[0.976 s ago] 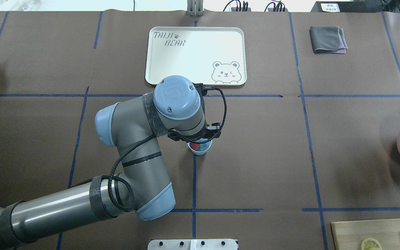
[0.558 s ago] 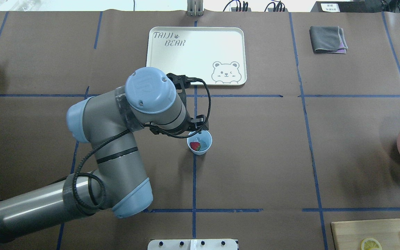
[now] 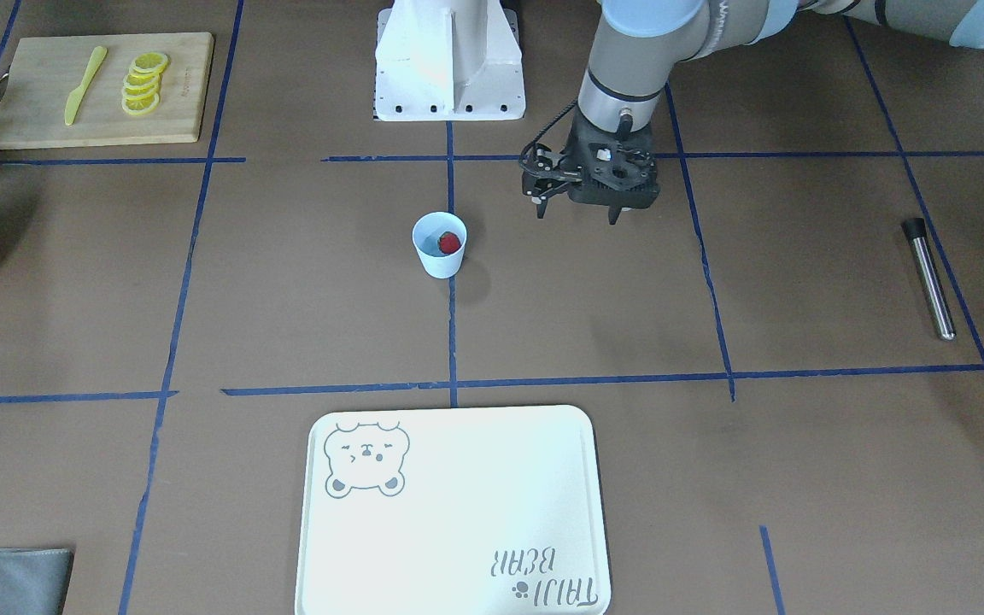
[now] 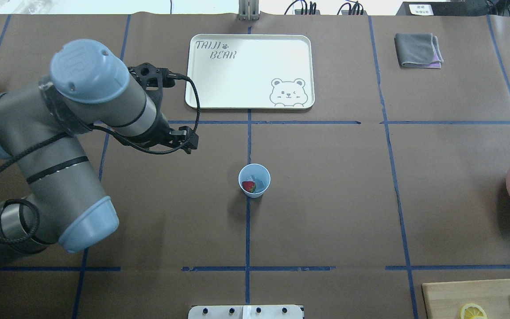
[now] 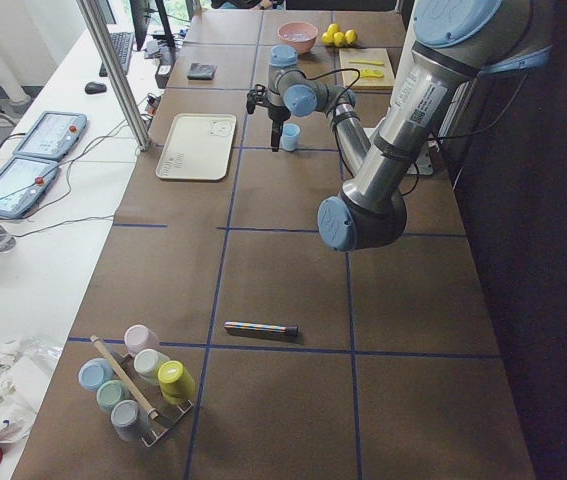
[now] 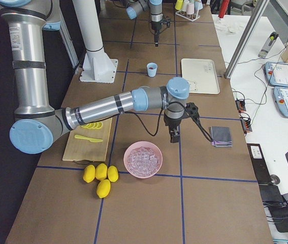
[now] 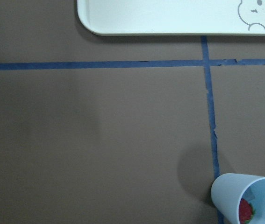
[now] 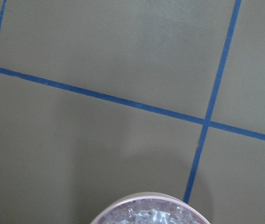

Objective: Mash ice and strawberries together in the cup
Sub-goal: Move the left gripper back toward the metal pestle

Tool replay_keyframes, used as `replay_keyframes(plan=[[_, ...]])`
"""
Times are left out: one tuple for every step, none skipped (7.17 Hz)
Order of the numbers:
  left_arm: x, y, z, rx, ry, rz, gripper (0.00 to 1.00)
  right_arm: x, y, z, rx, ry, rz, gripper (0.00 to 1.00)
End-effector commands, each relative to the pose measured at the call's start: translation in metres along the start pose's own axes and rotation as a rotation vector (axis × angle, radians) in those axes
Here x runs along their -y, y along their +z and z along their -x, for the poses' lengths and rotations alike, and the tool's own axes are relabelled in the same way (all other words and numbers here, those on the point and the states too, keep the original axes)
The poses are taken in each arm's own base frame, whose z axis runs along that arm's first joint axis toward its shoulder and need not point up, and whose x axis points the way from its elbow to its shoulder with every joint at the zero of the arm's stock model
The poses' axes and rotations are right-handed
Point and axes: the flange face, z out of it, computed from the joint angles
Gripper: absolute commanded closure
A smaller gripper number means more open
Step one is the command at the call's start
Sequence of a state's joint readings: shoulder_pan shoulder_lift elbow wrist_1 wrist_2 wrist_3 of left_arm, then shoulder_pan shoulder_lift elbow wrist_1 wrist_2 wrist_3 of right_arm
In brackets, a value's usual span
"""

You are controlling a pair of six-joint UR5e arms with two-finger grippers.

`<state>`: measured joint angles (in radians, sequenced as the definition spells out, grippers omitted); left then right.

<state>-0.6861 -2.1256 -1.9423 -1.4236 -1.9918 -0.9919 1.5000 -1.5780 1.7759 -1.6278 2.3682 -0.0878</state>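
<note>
Cup (image 4: 257, 193) upright at centre of overhead view on counter (image 4: 334, 208), strawberry (image 4: 249, 186) and ice (image 4: 260, 181) inside. Left claw (image 3: 577, 213) well apart from cup, jaws spread wide, empty. Right claw (image 6: 174, 136) near pink bowl (image 6: 142, 158); opening cannot tell.

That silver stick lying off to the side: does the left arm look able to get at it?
Probably yes. The metal rod lies alone on the table on that arm's side; nothing stands between it and the left gripper, which hangs open and empty above the table.
</note>
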Motion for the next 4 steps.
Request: replay_keyframes(plan=[[0.021,-0.013,0.082,0.018,0.063,0.051,0.00,-0.039,0.014,-0.046,-0.006,0.004,-0.044,0.01],[0.028,-0.016,0.123,0.023,0.076,0.072,0.00,-0.045,0.013,-0.052,-0.010,0.011,-0.053,0.01],[0.031,-0.017,0.169,0.041,0.108,0.087,0.00,-0.053,0.012,-0.058,-0.011,0.037,-0.054,0.01],[0.030,-0.016,0.209,0.065,0.123,0.092,0.00,-0.054,0.012,-0.059,-0.011,0.044,-0.054,0.01]])
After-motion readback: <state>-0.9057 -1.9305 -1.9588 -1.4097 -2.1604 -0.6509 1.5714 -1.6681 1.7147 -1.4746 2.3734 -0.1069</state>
